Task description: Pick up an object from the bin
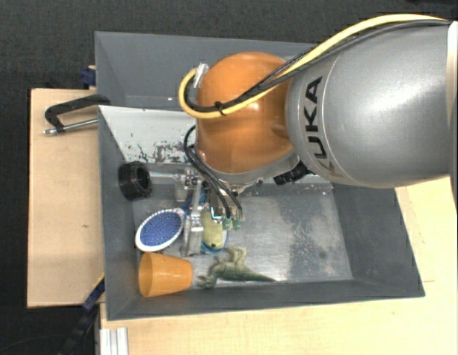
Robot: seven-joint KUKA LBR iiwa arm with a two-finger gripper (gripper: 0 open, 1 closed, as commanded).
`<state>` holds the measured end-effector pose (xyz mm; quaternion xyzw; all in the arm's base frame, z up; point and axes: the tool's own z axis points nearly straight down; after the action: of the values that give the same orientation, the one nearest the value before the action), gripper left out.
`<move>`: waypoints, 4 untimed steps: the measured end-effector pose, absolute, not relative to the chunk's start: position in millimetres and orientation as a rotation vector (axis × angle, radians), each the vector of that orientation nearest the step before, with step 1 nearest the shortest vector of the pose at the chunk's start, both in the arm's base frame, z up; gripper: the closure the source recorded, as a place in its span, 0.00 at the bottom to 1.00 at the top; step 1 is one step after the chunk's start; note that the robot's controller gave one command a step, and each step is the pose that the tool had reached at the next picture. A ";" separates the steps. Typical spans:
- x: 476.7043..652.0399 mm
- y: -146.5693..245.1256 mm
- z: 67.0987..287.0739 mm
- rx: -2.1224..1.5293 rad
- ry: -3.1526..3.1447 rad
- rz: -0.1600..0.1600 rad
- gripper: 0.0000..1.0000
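1. The gripper (201,228) is down inside the bin (376,272), low over the left half of its floor. The arm's orange cover (240,117) hangs above it and hides much of the tool.
2. Whether the gripper is spread or closed I cannot tell, because its tip is lost among metal parts and cables.
3. Nearest to it is a small pale yellowish lump (211,235), touching or just beside the tip on its right. A blue-and-white oval (158,229) lies just beside the tip on the left. Which of the two it is set on cannot be read.
4. An orange cup (166,274) lies on its side in the corner where the left wall meets the near wall. A green toy lizard (232,270) lies along the near wall just to the cup's right, close below the gripper.
5. A black ring (134,180) sits against the left wall, apart from the rest and from the gripper.
6. Judged done: the approach and the descent to floor level, among the things.
7. Judged left: nothing is seen clear of the floor, so a sure grip, the lift and the carry out over the rim all remain.
8. The things crowd close, so the grip could catch a neighbour.
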<state>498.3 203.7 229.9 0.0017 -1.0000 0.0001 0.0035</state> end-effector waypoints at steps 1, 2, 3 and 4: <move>529.2 198.4 86.6 -0.067 -3.163 -0.010 0.00; 529.7 196.7 90.3 -0.068 -3.165 -0.008 1.00; 525.8 206.7 256.1 -0.029 -3.156 -0.010 1.00; 509.7 233.2 210.0 -0.781 -3.039 0.001 1.00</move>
<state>509.7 233.2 210.0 -0.2489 -0.9685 0.0002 0.0019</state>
